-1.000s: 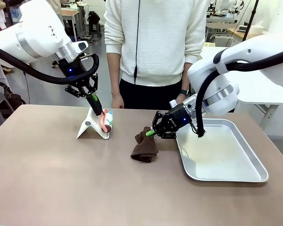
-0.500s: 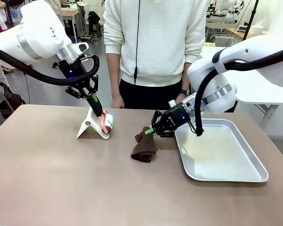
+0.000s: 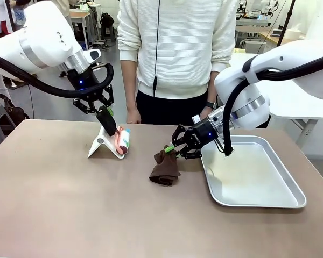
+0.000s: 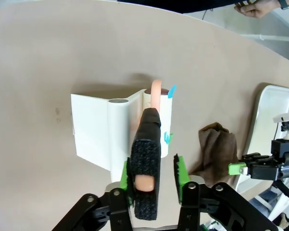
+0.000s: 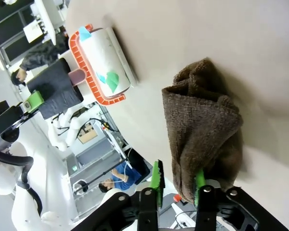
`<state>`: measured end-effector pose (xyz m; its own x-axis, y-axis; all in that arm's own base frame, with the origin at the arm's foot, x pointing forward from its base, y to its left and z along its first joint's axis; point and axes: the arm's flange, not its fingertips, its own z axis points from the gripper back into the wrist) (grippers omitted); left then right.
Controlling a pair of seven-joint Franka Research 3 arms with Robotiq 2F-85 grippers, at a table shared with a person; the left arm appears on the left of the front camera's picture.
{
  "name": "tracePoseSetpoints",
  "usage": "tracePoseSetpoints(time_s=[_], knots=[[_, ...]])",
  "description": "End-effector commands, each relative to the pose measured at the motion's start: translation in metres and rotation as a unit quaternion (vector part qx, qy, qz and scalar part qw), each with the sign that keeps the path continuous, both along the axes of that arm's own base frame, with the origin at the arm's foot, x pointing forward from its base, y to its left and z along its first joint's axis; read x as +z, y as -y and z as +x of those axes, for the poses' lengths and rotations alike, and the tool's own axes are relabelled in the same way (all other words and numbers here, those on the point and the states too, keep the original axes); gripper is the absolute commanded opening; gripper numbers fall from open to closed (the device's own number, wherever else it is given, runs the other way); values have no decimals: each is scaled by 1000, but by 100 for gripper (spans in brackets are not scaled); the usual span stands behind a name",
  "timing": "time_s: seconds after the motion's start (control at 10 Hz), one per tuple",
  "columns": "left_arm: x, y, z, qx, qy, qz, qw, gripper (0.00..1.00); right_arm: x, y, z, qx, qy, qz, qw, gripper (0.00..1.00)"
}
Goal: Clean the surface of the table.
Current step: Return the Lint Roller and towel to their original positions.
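Brown cloth [image 3: 164,169] (crumpled) between the spread right gripper [image 3: 171,149]; left gripper [image 4: 154,174] spread around a roller handle [image 4: 146,180].

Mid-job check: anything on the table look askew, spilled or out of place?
No spills or damage on the table. The brown cloth lies crumpled beside the metal tray, and the lint roller leans tilted against its white stand.

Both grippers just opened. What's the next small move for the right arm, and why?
Probably ease the right gripper back off the brown cloth: its jaws stand open, the cloth lies bunched on the table, one fold still against a green pad.
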<state>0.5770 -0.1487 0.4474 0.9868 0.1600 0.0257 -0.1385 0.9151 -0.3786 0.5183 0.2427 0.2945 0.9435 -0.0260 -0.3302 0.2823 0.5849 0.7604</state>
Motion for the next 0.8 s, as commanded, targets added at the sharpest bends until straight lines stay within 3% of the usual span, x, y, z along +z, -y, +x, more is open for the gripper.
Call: tracePoseSetpoints(time_s=[0.0, 0.7], knots=[[2, -2, 0, 10, -5, 12, 1000, 100, 4, 0, 11, 0, -20, -2, 1000, 100], [16, -46, -7, 57, 0, 13, 998, 100, 4, 4, 12, 2, -18, 9, 1000, 100]])
